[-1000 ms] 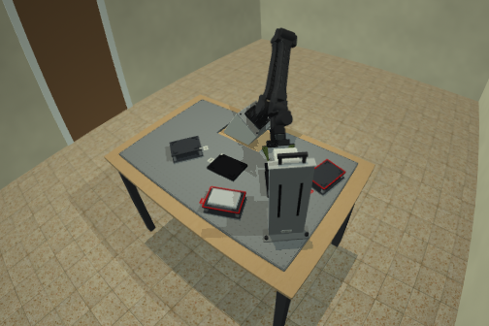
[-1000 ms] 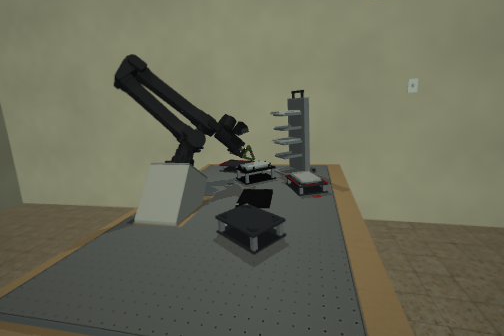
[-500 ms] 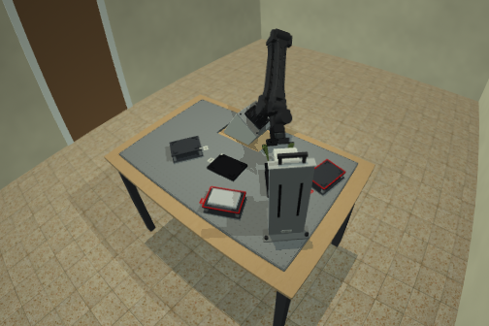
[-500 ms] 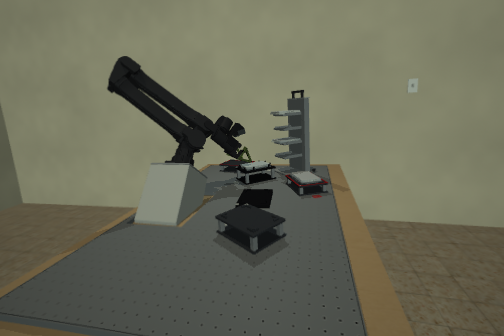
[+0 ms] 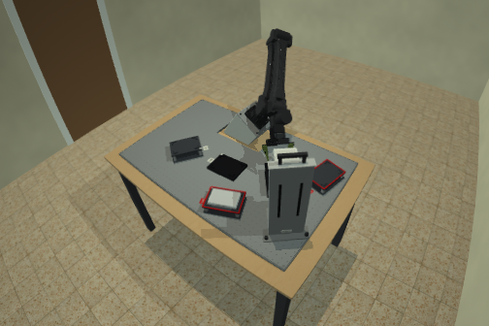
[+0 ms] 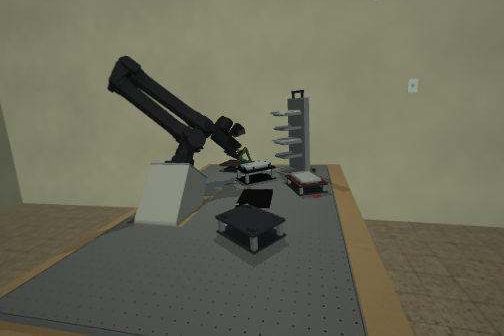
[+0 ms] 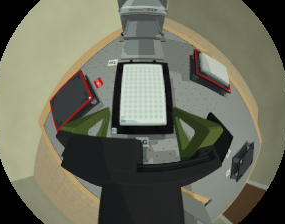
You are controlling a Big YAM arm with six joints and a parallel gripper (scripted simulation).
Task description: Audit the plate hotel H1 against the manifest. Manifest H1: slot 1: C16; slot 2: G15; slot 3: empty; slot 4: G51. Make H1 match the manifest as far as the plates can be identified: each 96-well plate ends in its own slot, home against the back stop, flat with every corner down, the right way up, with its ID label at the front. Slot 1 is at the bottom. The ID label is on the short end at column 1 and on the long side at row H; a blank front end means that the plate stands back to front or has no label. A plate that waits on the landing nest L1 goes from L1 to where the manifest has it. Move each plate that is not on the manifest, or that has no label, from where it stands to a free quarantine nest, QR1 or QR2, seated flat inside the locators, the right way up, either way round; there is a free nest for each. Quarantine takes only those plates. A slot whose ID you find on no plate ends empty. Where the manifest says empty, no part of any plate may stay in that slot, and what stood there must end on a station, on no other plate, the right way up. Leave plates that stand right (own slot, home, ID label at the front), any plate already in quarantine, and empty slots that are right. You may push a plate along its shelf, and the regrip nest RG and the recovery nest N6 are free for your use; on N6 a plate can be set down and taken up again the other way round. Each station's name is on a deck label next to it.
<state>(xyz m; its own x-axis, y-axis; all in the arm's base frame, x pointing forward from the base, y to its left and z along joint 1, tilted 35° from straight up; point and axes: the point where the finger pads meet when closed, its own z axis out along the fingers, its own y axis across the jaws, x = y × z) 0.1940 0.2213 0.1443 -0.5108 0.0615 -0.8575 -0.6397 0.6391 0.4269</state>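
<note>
No text can be read — the small white deck labels (image 5: 205, 147) by the nests, near eleven and four o'clock, are too blurred.
</note>
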